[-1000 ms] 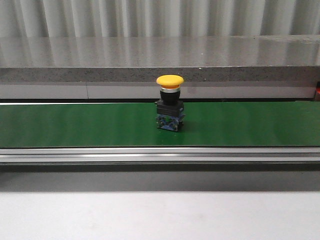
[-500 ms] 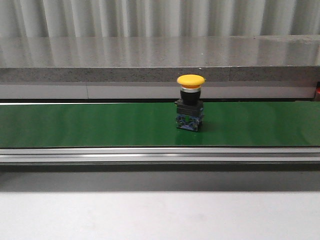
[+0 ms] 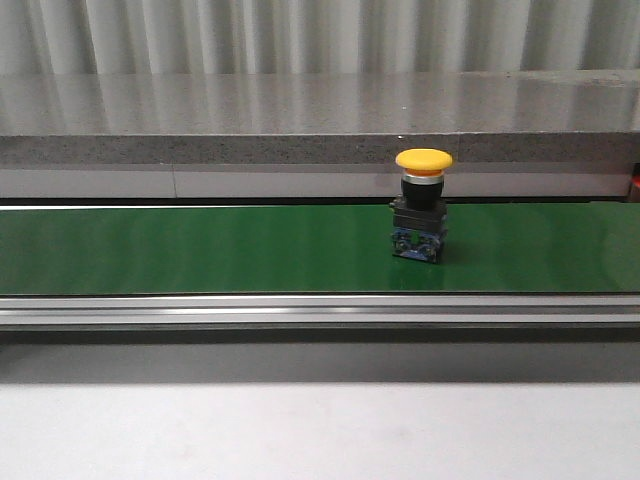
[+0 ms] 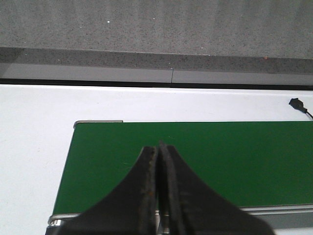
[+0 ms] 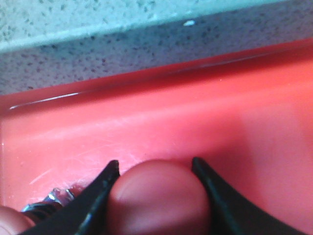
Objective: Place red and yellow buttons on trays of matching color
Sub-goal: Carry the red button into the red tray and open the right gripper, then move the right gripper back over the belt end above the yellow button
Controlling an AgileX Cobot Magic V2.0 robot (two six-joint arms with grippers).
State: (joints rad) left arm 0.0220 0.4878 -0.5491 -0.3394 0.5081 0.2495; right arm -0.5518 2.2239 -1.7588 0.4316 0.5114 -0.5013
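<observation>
A yellow button (image 3: 423, 205) is standing upright on the green conveyor belt (image 3: 200, 250), right of the belt's middle and nearer its near rail than its far edge, its yellow cap on top of a black body with a blue base. Behind the belt a grey speckled ledge (image 3: 300, 148) is running across the whole view.

The left hand (image 4: 159, 196) is hanging over the near edge of the belt close to its left end, its two dark fingers pressed together with only a thin seam showing between them and nothing caught there. The white bench (image 4: 34, 147) is showing beside the belt's end.

The right hand (image 5: 156, 188) is sitting inside the red tray (image 5: 195, 122), its fingers pinching the rounded cap of a red button (image 5: 159, 196). Beside it, at the frame's corner, part of another red button (image 5: 10, 223) with a metal collar is lying in the same tray.
</observation>
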